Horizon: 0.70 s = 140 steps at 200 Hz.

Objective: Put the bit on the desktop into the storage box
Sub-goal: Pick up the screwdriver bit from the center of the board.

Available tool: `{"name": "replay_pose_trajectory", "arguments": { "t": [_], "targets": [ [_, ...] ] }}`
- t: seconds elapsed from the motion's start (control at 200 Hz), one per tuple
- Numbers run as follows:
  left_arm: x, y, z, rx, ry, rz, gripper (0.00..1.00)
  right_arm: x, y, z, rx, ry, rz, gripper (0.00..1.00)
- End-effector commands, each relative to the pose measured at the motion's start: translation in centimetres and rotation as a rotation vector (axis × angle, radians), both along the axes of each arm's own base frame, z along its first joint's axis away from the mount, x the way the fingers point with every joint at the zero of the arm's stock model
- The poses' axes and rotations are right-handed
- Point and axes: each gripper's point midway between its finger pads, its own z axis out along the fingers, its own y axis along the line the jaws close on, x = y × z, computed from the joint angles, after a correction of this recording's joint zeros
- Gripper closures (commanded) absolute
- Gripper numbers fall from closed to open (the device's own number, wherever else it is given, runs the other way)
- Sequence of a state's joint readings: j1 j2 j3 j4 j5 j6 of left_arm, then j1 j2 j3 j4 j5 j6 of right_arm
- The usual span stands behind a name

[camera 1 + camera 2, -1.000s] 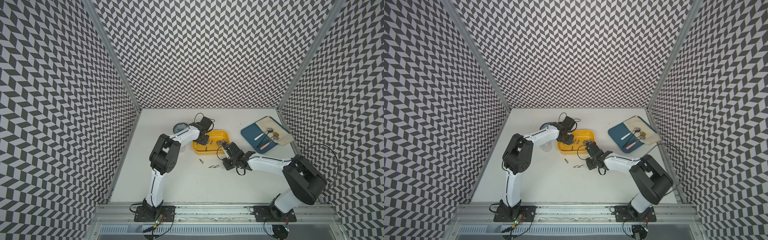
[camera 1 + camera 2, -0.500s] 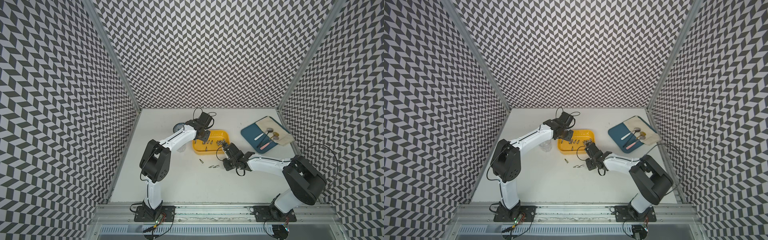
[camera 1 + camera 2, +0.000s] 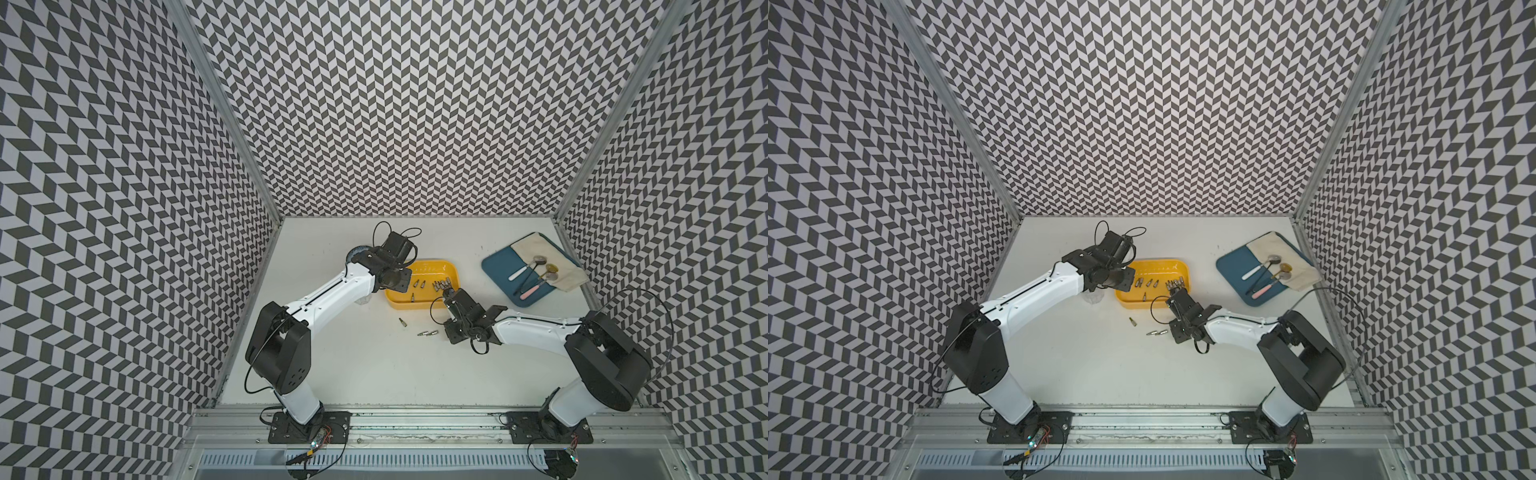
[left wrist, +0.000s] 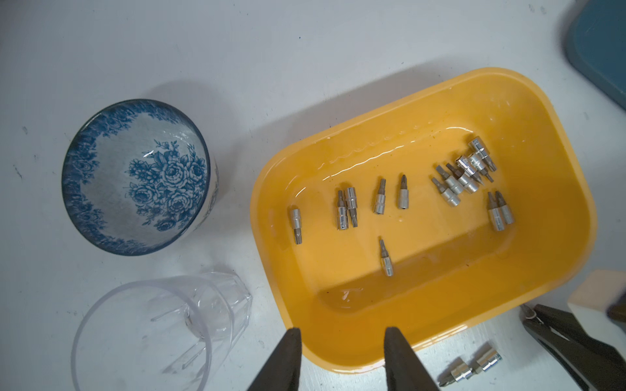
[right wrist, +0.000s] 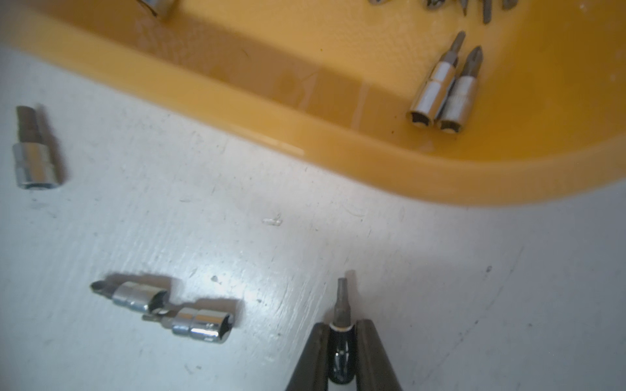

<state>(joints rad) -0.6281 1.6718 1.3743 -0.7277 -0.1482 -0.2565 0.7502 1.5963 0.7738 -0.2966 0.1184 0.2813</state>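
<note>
Bit (image 5: 339,304) pinched tight between the two dark jaws of the right gripper (image 5: 340,330), fat shiny end down in the pinch, thin grey tip poking out toward the storage box (image 5: 372,159); placed low over the white desktop (image 5: 305,243), just on the near side of the yellow rim, close to the near right corner; hard to tell from the wrist view whether lifted off yet or touching the desktop. Step in hand, by the look of it: the grab, just about done, with the carry not yet begun; next move, as a guess: lift a little, clear the low yellow wall, go a short way far, then open the jaws over a bare patch of the yellow floor; keep the squeeze firm on the way, since small, round and smooth, so likely to slip or roll. Left gripper (image 4: 342,335) spread open with nothing in it, hanging over the left end of the box; three loose bits (image 5: 200,325) lying flat on the desktop to the left of the held one, two close together in a line, one alone farther left; so more trips to come, most likely; many stored bits (image 4: 382,196) lying inside the box, a bunch of them at the far right end.
</note>
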Motion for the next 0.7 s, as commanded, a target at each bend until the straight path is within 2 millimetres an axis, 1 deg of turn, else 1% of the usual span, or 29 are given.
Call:
{"name": "replay_pose_trajectory", "arguments": {
  "t": [0.0,0.075,0.16,0.21,0.306,0.406,0.501,0.566,0.626,0.696],
  "targets": [
    [-0.8,0.1,1.1,-0.033,-0.011,0.005,0.56,-1.8,-0.9,-1.7,-0.053,0.069,0.003,0.87],
    [-1.3,0.4,1.0,-0.041,-0.007,0.011,0.56,-1.9,-0.9,-1.4,-0.044,0.068,-0.001,0.9],
    [-2.0,0.5,0.7,-0.066,0.004,0.014,0.56,-2.1,-0.4,-0.9,-0.016,0.075,0.005,1.0],
    [-2.5,0.5,0.5,-0.087,0.012,0.014,0.56,-2.1,0.0,-0.3,0.008,0.077,0.012,1.0],
    [-3.6,0.6,0.3,-0.125,0.02,0.013,0.56,-2.3,0.7,1.5,0.046,0.076,0.023,1.0],
    [-4.8,0.8,0.0,-0.147,0.026,0.016,0.56,-2.0,1.4,4.4,0.091,0.06,0.023,1.0],
    [-6.1,0.9,-0.1,-0.166,0.023,0.017,0.56,-0.9,1.9,7.6,0.122,0.011,0.008,1.0],
    [-7.0,1.0,-0.3,-0.175,0.024,0.014,0.56,0.3,2.2,9.6,0.129,-0.029,-0.007,1.0],
    [-7.6,1.2,-0.7,-0.176,0.033,0.018,0.56,1.6,2.6,10.9,0.13,-0.056,-0.013,1.0],
    [-8.3,1.4,-1.1,-0.184,0.05,0.029,0.56,3.4,2.9,11.6,0.129,-0.075,-0.016,1.0]
  ]
}}
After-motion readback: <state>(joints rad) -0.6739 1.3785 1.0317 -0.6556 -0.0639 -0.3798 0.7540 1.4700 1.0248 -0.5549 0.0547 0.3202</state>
